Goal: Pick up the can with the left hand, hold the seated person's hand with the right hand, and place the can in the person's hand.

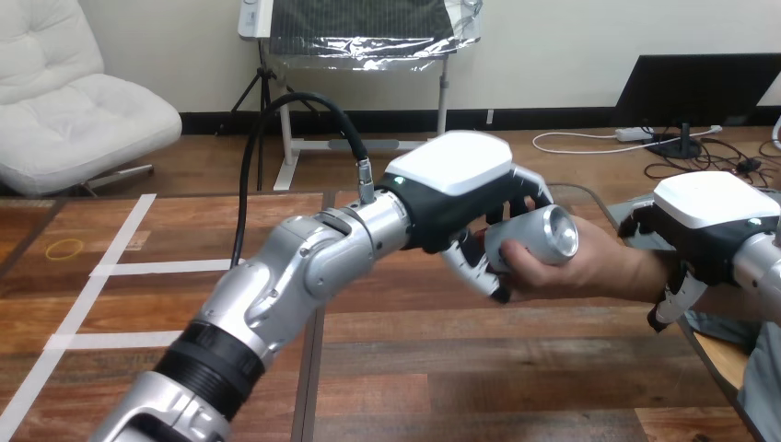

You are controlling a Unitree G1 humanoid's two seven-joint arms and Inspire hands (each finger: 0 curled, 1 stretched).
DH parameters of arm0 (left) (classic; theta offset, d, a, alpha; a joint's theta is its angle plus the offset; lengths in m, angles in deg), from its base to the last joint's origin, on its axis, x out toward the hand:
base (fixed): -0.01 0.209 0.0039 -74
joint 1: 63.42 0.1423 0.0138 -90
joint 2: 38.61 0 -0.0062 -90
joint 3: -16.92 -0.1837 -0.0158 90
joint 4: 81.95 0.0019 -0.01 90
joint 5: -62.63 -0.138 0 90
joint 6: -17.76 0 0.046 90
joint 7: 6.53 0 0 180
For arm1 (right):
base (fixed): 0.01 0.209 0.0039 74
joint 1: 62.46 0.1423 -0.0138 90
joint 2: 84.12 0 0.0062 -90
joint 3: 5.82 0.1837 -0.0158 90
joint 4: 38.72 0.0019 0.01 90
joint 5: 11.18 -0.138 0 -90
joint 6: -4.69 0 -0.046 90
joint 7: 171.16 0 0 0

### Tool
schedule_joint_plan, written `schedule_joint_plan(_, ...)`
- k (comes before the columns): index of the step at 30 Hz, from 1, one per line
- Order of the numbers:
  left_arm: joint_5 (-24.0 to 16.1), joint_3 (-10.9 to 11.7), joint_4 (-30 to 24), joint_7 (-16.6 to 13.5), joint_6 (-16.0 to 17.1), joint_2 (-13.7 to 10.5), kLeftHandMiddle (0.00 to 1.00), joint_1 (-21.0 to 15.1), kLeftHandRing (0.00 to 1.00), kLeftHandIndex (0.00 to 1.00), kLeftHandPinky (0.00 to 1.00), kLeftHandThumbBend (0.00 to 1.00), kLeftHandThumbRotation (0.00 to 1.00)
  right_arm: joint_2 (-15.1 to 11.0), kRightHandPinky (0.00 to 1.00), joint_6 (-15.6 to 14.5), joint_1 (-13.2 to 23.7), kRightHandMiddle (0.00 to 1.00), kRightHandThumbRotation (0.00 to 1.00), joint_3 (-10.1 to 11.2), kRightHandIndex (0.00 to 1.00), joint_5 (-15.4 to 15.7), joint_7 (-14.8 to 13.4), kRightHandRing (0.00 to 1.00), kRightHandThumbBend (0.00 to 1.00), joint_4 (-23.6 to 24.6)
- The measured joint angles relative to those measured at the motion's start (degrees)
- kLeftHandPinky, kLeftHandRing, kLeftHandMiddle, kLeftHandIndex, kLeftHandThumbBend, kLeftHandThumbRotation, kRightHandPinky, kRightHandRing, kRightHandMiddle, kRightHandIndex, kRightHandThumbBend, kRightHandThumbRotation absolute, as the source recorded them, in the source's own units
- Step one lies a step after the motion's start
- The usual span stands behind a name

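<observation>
A silver can (539, 237) lies on its side above the table's right half, its shiny end facing me. My left hand (456, 189) is opening around it, fingers over the top and thumb (479, 269) underneath. The person's hand (589, 265) reaches in from the right and cups the can from below and behind, so both hands are on it. My right hand (705, 221) sits over the person's wrist, with its fingers (677, 299) at the wrist's far side and its thumb at the near side.
The wooden table (414, 368) carries white tape lines (110, 267) on its left part and a thin yellow ring (64, 249) at far left. The table's right edge (709, 354) runs just below the person's forearm.
</observation>
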Motion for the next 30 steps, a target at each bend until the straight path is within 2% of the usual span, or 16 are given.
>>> schedule_joint_plan(12,0.6,-0.3,-3.1,3.7,0.1,-2.8,0.84,1.5,0.81,0.84,0.76,0.77,0.15,-0.1,0.74,0.2,-0.3,0.86,0.00,1.4,0.84,-1.6,0.0,0.84,0.85,0.5)
schedule_joint_plan(21,0.7,-0.1,-5.8,3.8,0.8,-5.3,0.84,3.9,0.79,0.84,0.74,0.79,0.15,-1.0,0.78,0.2,-2.0,0.89,0.00,3.3,0.85,-3.3,0.5,0.87,0.85,2.8)
schedule_joint_plan(30,0.9,0.8,-8.2,3.6,1.7,-8.9,0.87,6.4,0.82,0.86,0.75,0.78,0.19,-2.1,0.80,-0.5,-4.0,0.89,0.00,5.7,0.85,-5.1,1.7,0.88,0.86,6.4)
